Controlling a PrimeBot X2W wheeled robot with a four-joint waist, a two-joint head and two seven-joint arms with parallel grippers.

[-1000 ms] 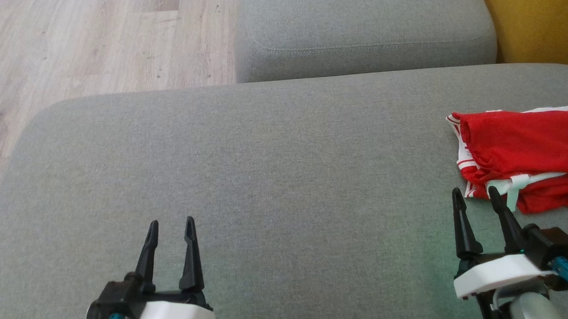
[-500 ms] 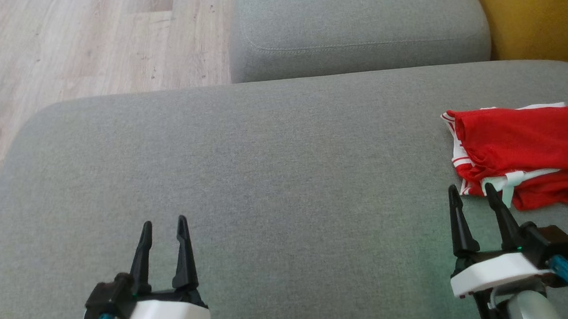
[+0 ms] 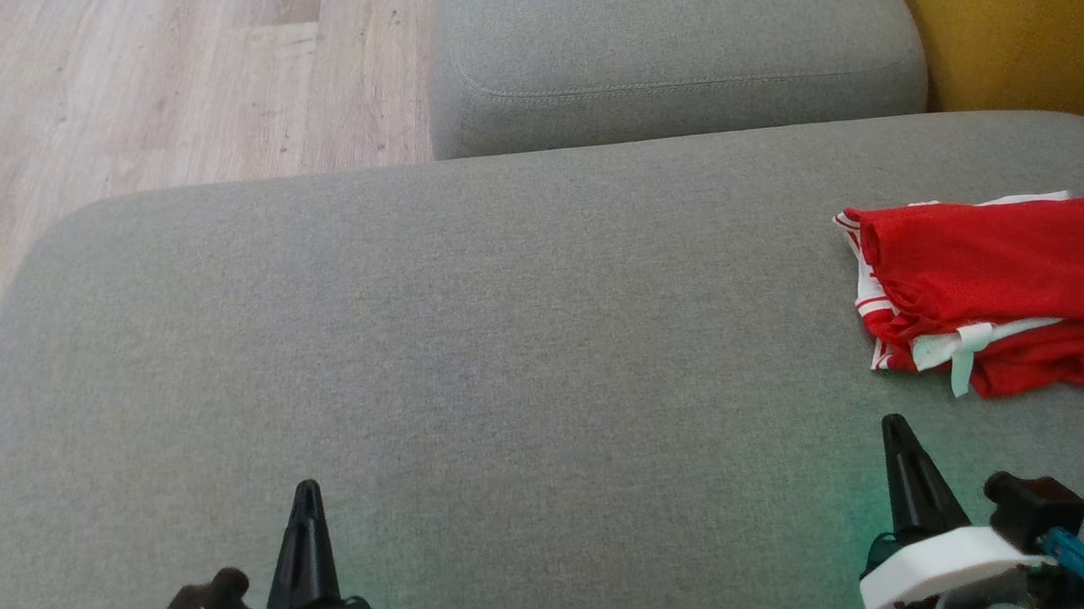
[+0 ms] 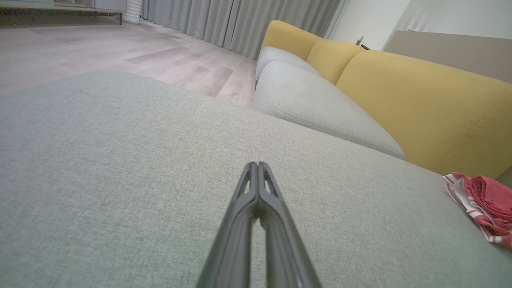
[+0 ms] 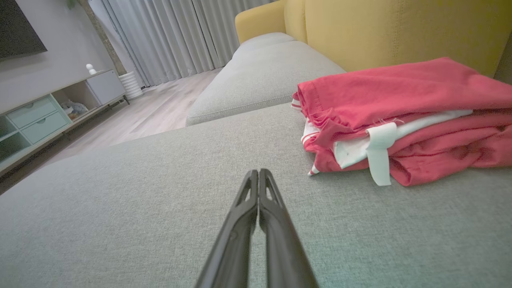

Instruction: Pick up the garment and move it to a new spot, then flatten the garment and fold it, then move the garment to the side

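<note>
Grey sofa seat (image 3: 507, 343), work looking finished.
Nearest, left pincer (image 3: 306, 498) and right pincer (image 3: 897, 435) sit with fingers pressed together, empty; beyond the right one the red garment (image 3: 980, 276) lies folded at the seat's right side, so little seems left.

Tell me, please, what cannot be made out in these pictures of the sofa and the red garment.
Red garment: the head view's right edge cuts off its far end, and its folds hide what kind it is.
Left tool: the head view's bottom edge cuts off its base.
Right tool: cut off likewise.
Cabinet: things on its shelf are too small in the right wrist view.
</note>
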